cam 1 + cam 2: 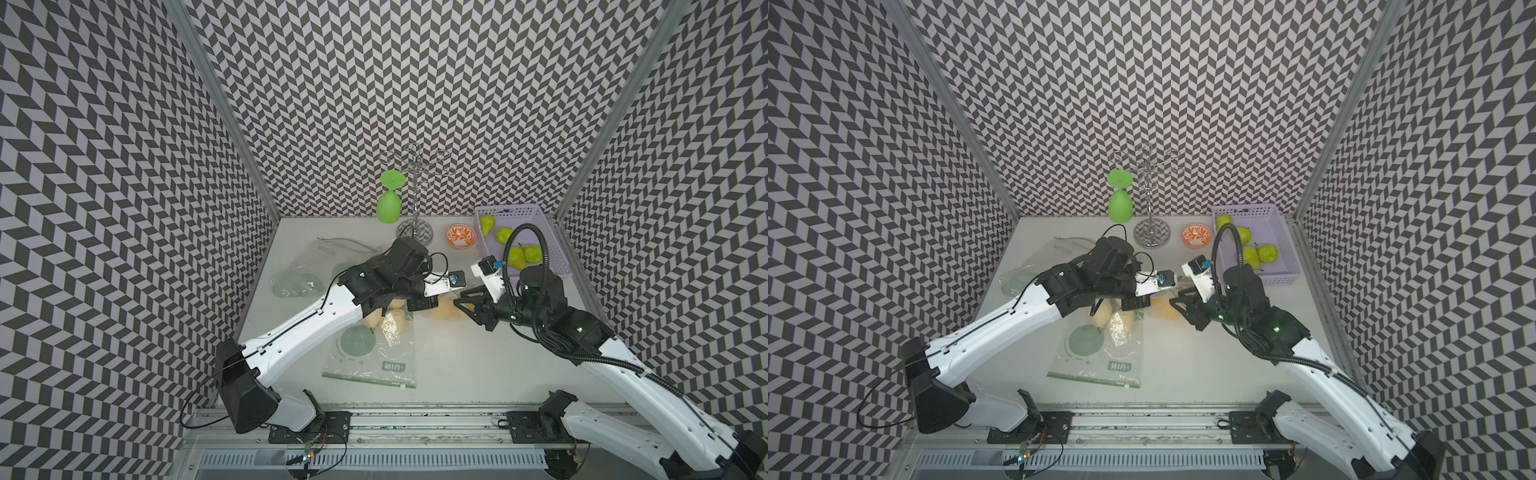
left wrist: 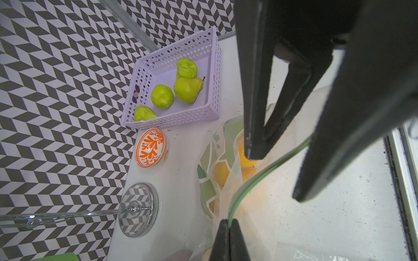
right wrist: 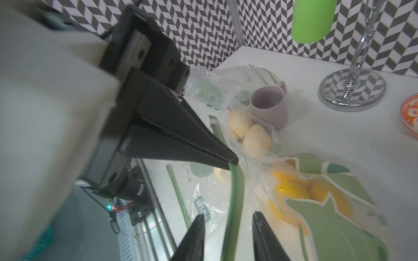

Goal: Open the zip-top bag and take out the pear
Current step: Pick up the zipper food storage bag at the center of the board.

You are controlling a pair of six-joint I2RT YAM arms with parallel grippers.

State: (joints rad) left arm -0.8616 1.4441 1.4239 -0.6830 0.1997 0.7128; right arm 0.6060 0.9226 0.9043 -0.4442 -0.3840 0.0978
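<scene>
Two end effectors: left (image 3: 233, 161) tight on zip-top bag (image 3: 236, 187), right (image 3: 228, 214) agape astride it; mug (image 3: 269, 106) from wrist, not overhead.

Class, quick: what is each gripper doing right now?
Left gripper: closed, pinching the bag's green zip strip.
Right gripper: open, jaws either side of that strip.

Zip-top bag (image 3: 339, 214), clear w/ green print, mid-table; yellow pear (image 3: 291, 189) inside.
</scene>
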